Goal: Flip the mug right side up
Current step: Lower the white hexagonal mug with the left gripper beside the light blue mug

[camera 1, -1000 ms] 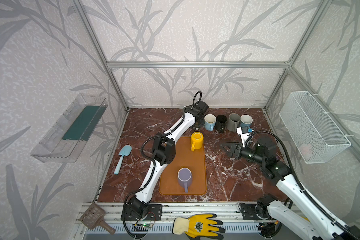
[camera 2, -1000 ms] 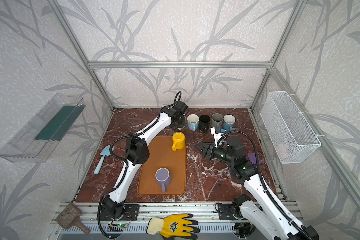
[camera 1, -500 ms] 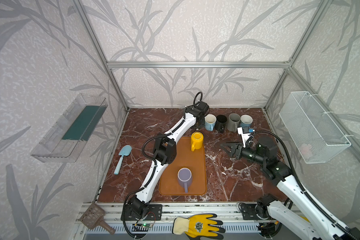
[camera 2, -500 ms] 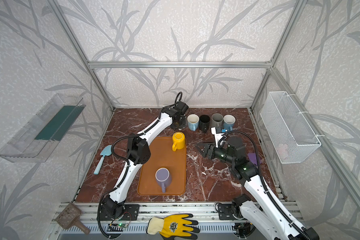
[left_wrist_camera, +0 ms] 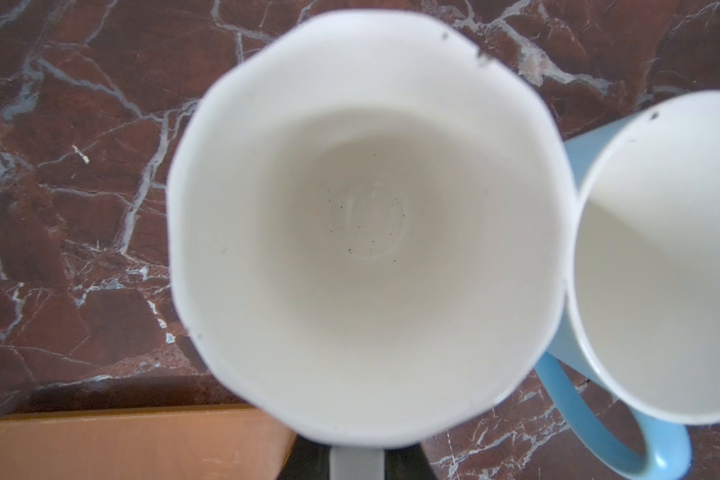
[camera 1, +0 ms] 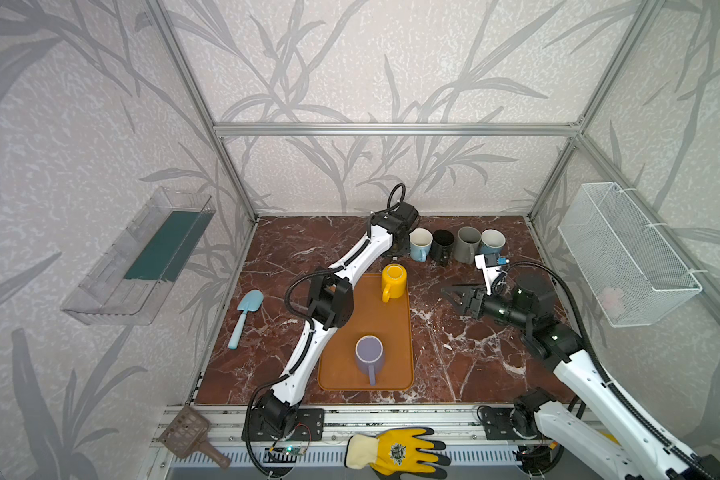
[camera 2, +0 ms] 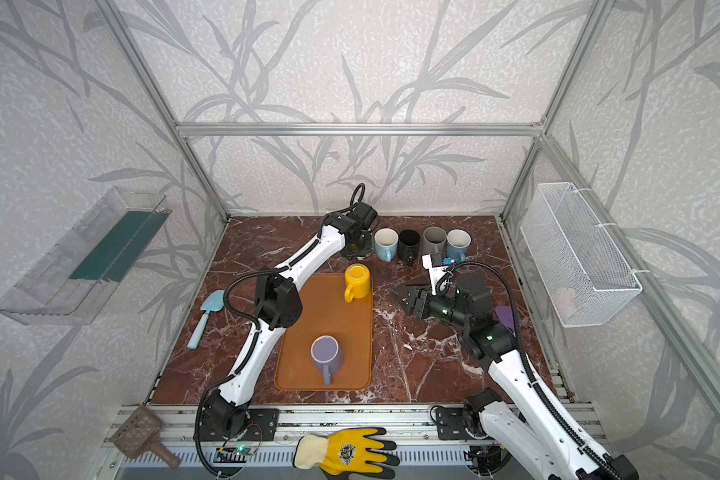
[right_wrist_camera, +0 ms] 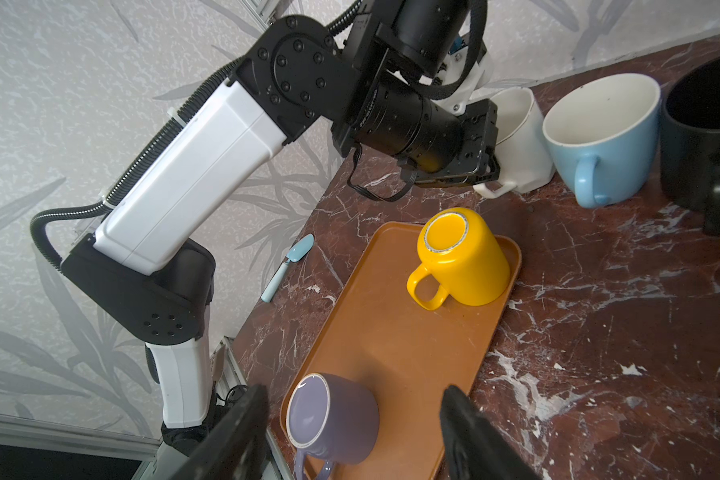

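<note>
The brown worktop (camera 1: 454,353) holds an orange tray (camera 1: 391,324). On it are a yellow mug (camera 1: 393,279) and a purple mug (camera 1: 369,353), both upside down. At the back, the white mug (left_wrist_camera: 371,228) stands right side up, just beside a blue mug (left_wrist_camera: 661,270). The left pincer (right_wrist_camera: 489,176) is closed on the white mug's handle. The right pincer (camera 1: 450,292) hangs half wide near the tray.

A robotics lab cell: aluminium frame (camera 1: 391,129), leaf-print wall panels (camera 1: 391,62), marble-look tabletop (camera 1: 474,353), arms (camera 1: 337,266) bolted to a front rail (camera 1: 391,417).
</note>
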Action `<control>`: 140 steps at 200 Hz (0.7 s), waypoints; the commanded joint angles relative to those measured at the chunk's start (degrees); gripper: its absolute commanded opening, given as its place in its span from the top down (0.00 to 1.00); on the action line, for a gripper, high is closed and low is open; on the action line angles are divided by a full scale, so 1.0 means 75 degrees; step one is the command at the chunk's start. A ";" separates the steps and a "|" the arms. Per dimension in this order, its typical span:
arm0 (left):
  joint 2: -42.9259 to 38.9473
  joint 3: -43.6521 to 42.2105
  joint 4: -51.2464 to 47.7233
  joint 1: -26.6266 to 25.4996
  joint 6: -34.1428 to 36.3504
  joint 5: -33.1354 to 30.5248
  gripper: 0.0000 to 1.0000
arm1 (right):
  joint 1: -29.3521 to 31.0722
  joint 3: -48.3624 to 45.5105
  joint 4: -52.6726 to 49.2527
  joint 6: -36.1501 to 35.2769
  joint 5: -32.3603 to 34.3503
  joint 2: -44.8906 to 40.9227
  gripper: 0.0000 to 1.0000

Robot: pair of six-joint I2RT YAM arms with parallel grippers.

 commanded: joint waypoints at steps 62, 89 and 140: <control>0.0059 0.0426 -0.0178 -0.0010 0.0081 -0.0217 0.87 | -0.0045 -0.0012 0.0080 0.0088 -0.0142 0.0040 0.34; 0.0054 0.0451 -0.0167 -0.0010 0.0074 -0.0192 0.82 | -0.0046 -0.0003 0.0090 0.0089 -0.0142 0.0043 0.34; 0.0057 0.0451 -0.0175 0.0016 0.0049 -0.0142 0.78 | -0.0045 -0.0001 0.0090 0.0089 -0.0150 0.0043 0.34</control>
